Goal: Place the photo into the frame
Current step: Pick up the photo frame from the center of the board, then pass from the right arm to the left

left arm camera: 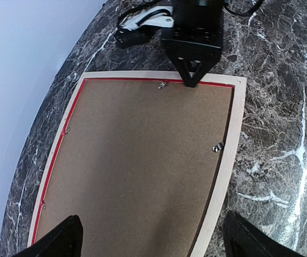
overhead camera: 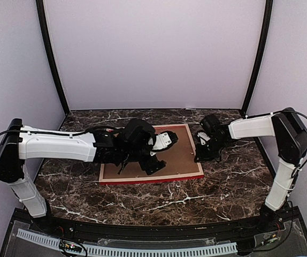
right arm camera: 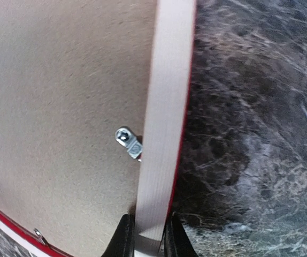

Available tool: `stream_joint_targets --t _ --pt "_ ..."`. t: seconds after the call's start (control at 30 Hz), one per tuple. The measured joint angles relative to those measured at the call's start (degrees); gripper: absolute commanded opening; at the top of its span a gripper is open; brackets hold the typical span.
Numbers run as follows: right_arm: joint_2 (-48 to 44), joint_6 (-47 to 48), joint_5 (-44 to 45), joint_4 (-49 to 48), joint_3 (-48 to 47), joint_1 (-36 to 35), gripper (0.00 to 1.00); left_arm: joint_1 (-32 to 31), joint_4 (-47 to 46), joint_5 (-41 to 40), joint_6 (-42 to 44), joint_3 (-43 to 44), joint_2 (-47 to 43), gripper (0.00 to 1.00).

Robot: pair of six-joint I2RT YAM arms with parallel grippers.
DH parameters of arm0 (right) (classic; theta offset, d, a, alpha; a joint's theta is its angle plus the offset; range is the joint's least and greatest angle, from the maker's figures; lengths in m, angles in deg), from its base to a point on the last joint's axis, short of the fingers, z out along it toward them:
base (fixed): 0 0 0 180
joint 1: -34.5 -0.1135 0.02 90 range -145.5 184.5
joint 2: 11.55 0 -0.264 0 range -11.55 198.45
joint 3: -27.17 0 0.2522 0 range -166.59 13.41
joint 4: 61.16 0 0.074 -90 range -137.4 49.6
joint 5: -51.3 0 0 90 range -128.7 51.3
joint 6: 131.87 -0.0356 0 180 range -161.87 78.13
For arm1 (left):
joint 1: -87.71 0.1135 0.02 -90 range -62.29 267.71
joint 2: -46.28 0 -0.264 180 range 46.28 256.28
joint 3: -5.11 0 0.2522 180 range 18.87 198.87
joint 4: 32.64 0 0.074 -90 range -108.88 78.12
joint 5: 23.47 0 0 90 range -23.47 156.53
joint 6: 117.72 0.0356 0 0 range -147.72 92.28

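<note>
Item: frame (overhead camera: 151,180), laid face down at the centre of the overhead view on the marble bench (overhead camera: 223,182), with the red front edge showing along the bottom and the pale wood back uppermost. Contents: a brown board (left arm camera: 137,160) seated flat inside the frame. The photo is not seen in any view and is judged to lie beneath the board, though this cannot be confirmed. Fittings: small metal tabs (right arm camera: 128,142) are noted at the inner edge of the rail, one lying partly over the board near the right tool. Right tool (right arm camera: 148,238): clenched on the frame's pale rail, one finger on each side, at the bottom of its wrist view. Left tool (left arm camera: 154,238): released, fingers spread wide, hovering over the board with nothing touched. Step judged in hand: locking the board down. Handling notes: the rail is best pinned by the right tool so that the frame cannot slide on the smooth bench. Each tab is to be pushed sideways by one fingertip of the left tool, low and slow, until the board is covered. Downward pressure is to be kept light so that the board is not bowed. Risk: if the rail is lifted, the board may be let out.
</note>
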Motion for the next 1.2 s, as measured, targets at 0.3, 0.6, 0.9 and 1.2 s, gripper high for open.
stream_joint_targets --t 0.3,0.6,0.9,1.2 --pt "-0.1 0.2 1.0 6.8 -4.2 0.2 0.0 -8.2 -7.3 -5.9 3.1 -1.9 9.6 0.94" --pt "-2.0 2.2 -2.7 15.1 -12.3 1.7 0.0 -10.4 -12.2 -14.9 8.8 -2.1 16.5 0.92" --pt "-2.1 4.3 -5.2 20.0 -13.9 2.4 0.0 -10.8 -17.6 -25.7 13.7 -2.9 18.9 0.73" --pt "-2.0 5.5 -5.6 20.8 -13.9 3.3 0.0 -11.0 -18.7 -28.8 15.7 -2.8 18.8 0.79"
